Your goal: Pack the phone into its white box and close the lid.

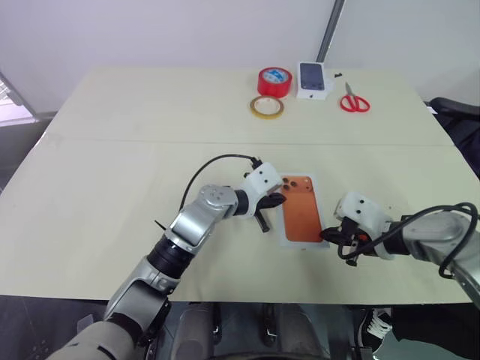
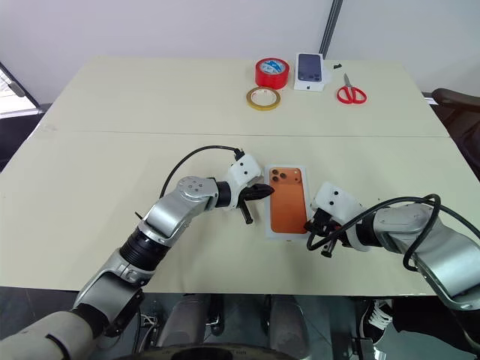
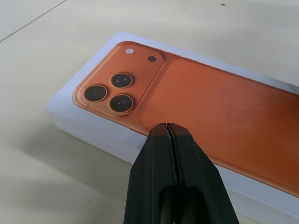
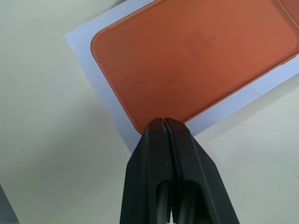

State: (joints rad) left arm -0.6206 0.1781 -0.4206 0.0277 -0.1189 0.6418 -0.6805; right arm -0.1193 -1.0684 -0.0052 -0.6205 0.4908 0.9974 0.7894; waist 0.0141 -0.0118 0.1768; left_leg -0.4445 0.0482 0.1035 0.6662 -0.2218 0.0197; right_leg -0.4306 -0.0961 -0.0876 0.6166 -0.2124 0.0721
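Copper-orange and flat, the phone [image 1: 300,211] is a picture on the closed lid of the white box [image 1: 287,241] near the front middle of the pale table [image 1: 112,187], its three-lens camera block [image 3: 110,91] pointing toward twelve o'clock. The left gripper [image 1: 276,200] is sitting at the box's nine o'clock side, its black fingers [image 3: 164,154] pressing together and holding nothing, the tips just at the rim. The right gripper [image 1: 328,235] is sitting at the box's four o'clock corner, likewise pinched closed and empty. Far off at twelve o'clock, a red tape roll [image 1: 274,81], a yellowish tape ring [image 1: 267,107], a small white carton [image 1: 313,79] and red scissors [image 1: 354,100] are resting.
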